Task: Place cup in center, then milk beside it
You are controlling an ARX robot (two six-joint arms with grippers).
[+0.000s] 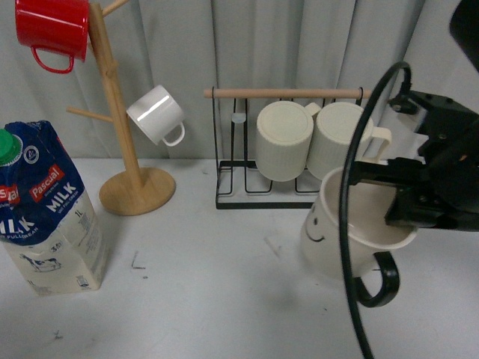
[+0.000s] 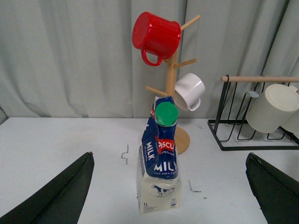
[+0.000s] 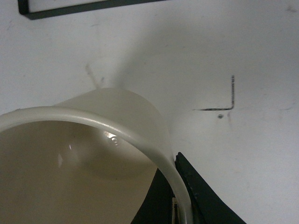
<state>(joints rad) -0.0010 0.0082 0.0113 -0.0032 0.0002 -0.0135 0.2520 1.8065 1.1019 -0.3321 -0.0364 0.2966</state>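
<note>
Right gripper [image 1: 404,208] is pinching the cup [image 1: 329,232] by its rim, holding it tilted just right of the center [image 1: 209,277]. Left gripper [image 2: 169,156] is hanging with fingers wide apart. Milk [image 1: 49,209] is standing upright at far left.

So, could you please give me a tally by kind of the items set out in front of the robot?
Mugs: 5 (red mug, small white mug, 2 ribbed cream mugs, smiley cup)
Milk carton: 1
Wooden mug tree: 1
Wire rack: 1
Total: 8
</note>
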